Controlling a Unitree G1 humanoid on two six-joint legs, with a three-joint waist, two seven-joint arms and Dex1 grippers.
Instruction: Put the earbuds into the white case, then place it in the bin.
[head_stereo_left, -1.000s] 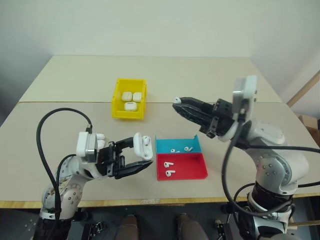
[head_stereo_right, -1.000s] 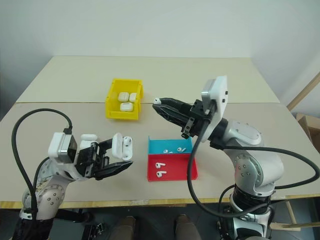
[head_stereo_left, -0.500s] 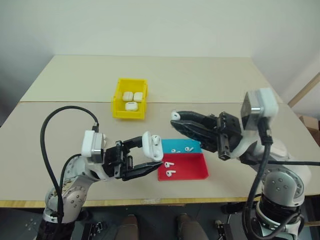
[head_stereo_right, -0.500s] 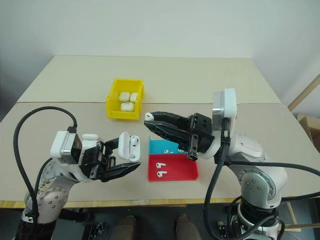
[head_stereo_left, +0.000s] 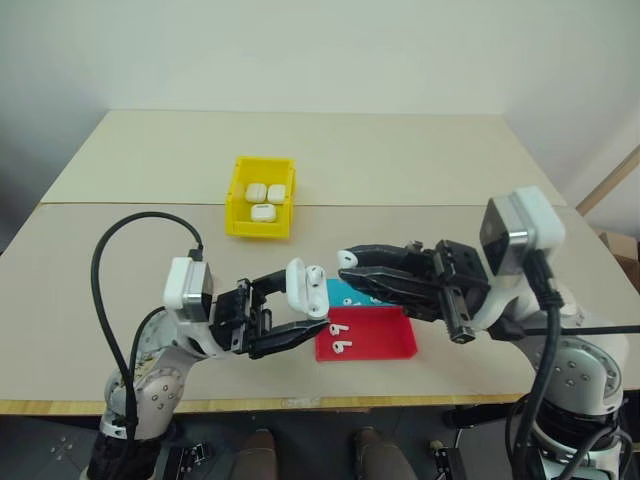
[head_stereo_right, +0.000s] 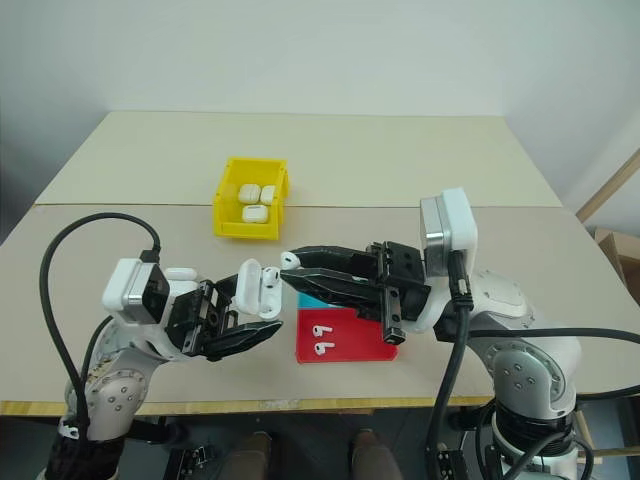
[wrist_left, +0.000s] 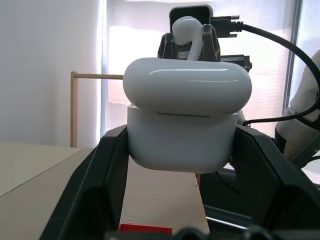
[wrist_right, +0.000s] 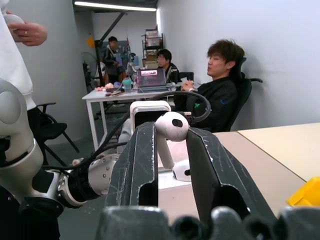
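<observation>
- Left eye view: the white case (head_stereo_left: 306, 290) is clamped in the left gripper (head_stereo_left: 296, 312), lid open, held above the table (head_stereo_left: 420, 160) beside the blue tray (head_stereo_left: 337, 291) and red tray (head_stereo_left: 385, 340). The right gripper (head_stereo_left: 344, 266) is seen with an earbud (head_stereo_left: 346, 259) pinched at the tips of its jaws, just beside the case. Loose earbuds are seen in both trays.
- Right eye view: the yellow bin (head_stereo_right: 251, 208) is seen well apart, further back, with three white cases already inside.
- Left wrist view: the case body is gripped between both jaws; the earbud is seen just behind the lid.
- Right wrist view: the jaws are closed on the earbud's head; people are seen in the background.
- Risk: the earbud could be missed into its slot if misaligned, or dropped onto the table; the case could be pushed askew in its grip.
</observation>
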